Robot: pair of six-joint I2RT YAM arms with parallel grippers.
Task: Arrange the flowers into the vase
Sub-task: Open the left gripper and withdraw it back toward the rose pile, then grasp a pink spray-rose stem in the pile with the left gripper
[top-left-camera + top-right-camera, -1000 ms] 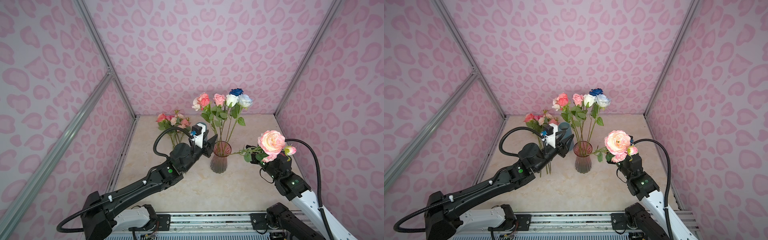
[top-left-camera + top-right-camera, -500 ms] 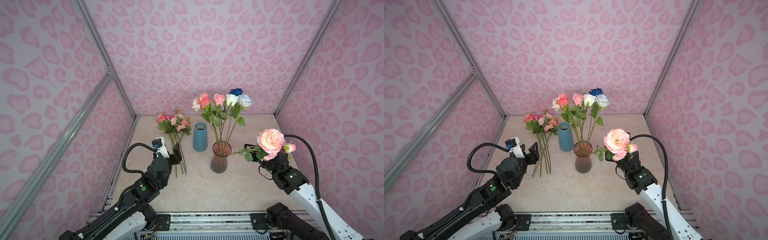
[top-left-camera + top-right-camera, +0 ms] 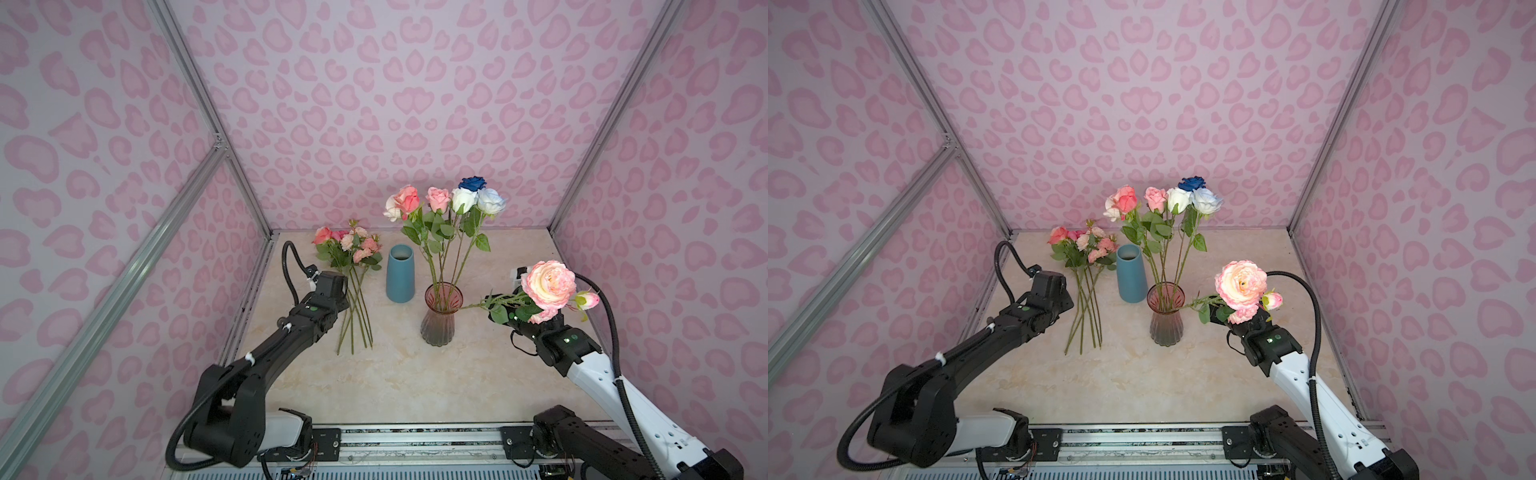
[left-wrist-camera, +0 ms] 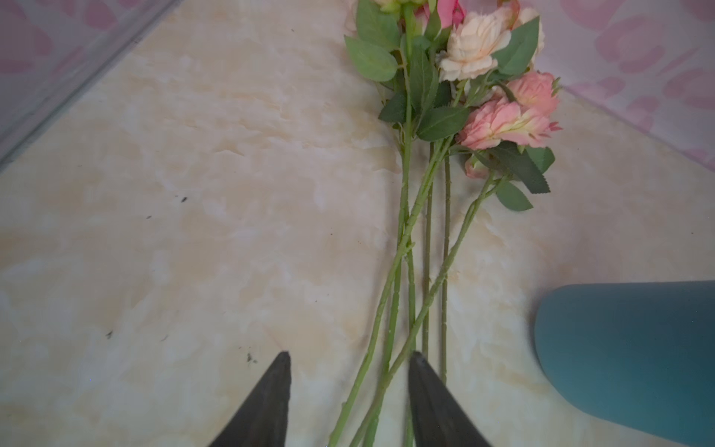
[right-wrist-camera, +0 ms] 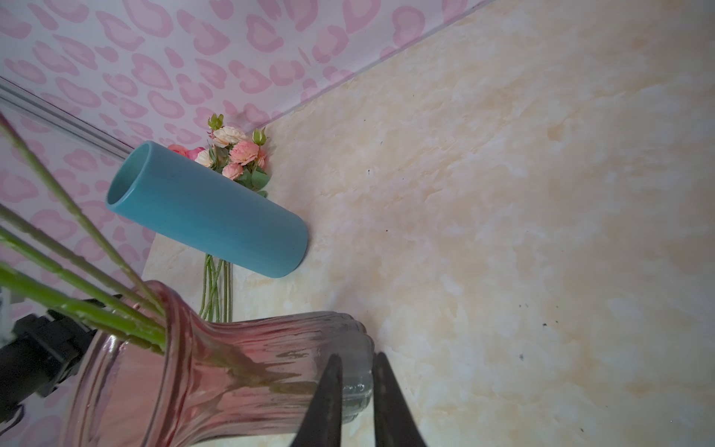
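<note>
1. The pink glass vase point(image 3: 441, 328) is standing upright on the marbled tabletop point(image 3: 415, 386). It is carrying a bunch of roses point(image 3: 439, 198) that are rising well above its rim.
2. The peony point(image 3: 547, 284) is leaning out on the right arm's side of the vase. Its stem is slanting out over the rim, with the cut end inside the vase.
3. The right gripper point(image 5: 358, 358) is sitting directly beneath the peony's head, whose leaves are covering it in both top views. In the right wrist view its tips are standing close together in front of the vase. A slim gap is showing between them and no stem is in it, so I cannot tell whether it is clamping the peony.
4. The loose flowers point(image 3: 352, 249) are lying flat on the vase's other side, beyond the blue vase point(image 3: 400, 272) standing between them.
5. The left gripper point(image 4: 350, 354) is hovering over their stems, farther from the pink vase. Its jaws are standing apart, straddling several stems without pinching them.
</note>
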